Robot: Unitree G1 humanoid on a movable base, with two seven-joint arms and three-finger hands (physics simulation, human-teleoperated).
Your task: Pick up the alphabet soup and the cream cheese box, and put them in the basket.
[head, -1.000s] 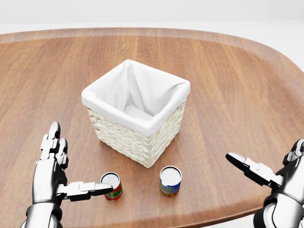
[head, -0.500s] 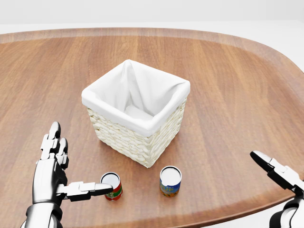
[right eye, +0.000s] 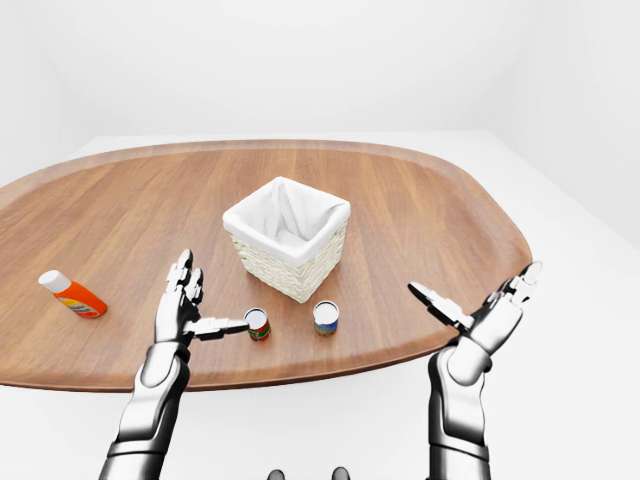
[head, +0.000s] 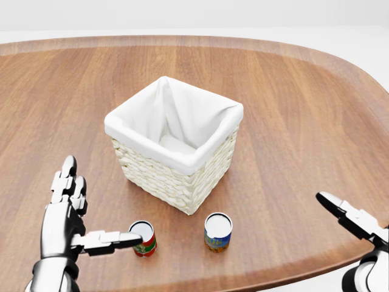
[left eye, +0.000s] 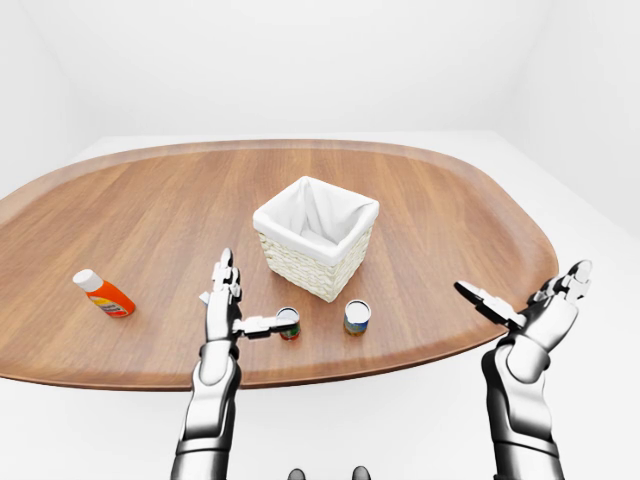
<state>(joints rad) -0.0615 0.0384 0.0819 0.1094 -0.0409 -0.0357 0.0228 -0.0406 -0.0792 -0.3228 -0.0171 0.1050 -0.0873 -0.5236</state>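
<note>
The left hand (head: 67, 222) stands with fingers spread, two pointing up and the thumb (head: 109, 241) stretched sideways to the right. The thumb tip reaches the rim of the red-labelled can (head: 143, 238); whether it touches the can or only stands just beside it cannot be told. Nothing is gripped.

The right hand (left eye: 545, 310) is held at the near right corner of the bench (head: 292, 109), fingers splayed apart and holding nothing. In the head view only one finger and part of the wrist show at the lower right corner; the rest is cut off.

Two small cans stand upright near the near edge of the bench, below the basket (head: 176, 143) in the head view. The red-labelled can is on the left; the blue-labelled can (head: 217, 232) is to its right, apart from it and well left of the right hand. The labels are too small to read, so which one is the alphabet soup cannot be settled.

The basket is wicker with a white cloth lining and sits near the middle of the bench, turned corner-on. Its interior shows only lining; the lower part is hidden by the near walls.

An orange bottle (left eye: 104, 294) with a white cap lies on its side far to the left on the bench, seen only in the eye views.
</note>
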